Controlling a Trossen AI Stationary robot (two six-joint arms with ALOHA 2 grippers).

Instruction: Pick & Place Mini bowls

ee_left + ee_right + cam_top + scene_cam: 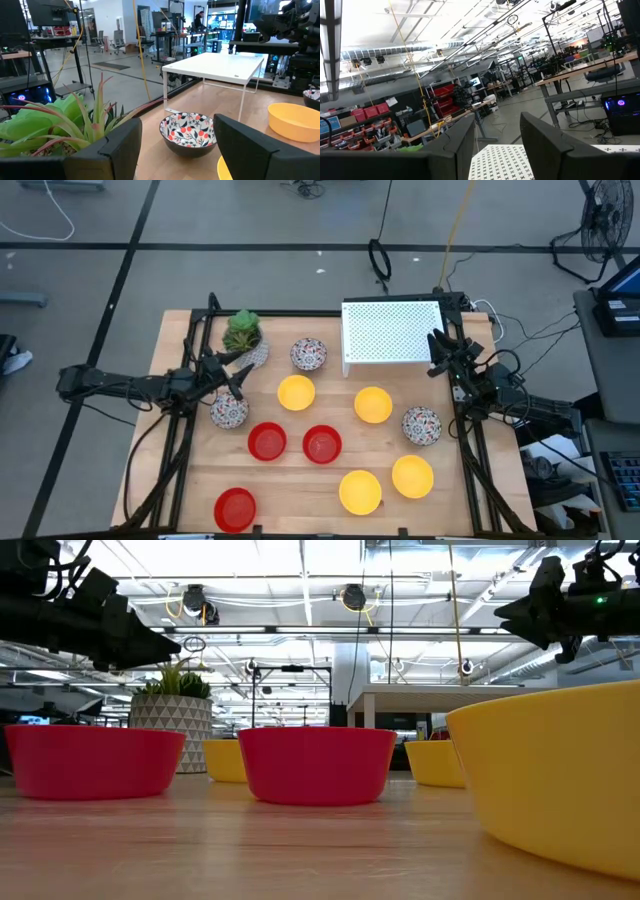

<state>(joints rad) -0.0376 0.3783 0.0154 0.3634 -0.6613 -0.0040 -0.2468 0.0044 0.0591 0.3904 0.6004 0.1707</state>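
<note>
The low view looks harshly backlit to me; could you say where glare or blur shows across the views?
Low view: ceiling lights blow out white, and the nearest yellow bowl looms soft and oversized. High view: the yellow bowls glow overexposed. Left wrist view: the plant is slightly blurred.

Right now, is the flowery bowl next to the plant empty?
Empty. The left wrist view looks into the floral bowl beside the plant: only its painted inside shows.

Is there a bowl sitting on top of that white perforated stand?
No, in the high view the white perforated stand has a bare top, and every bowl, like the floral one beside it, rests on the wooden table.
</note>
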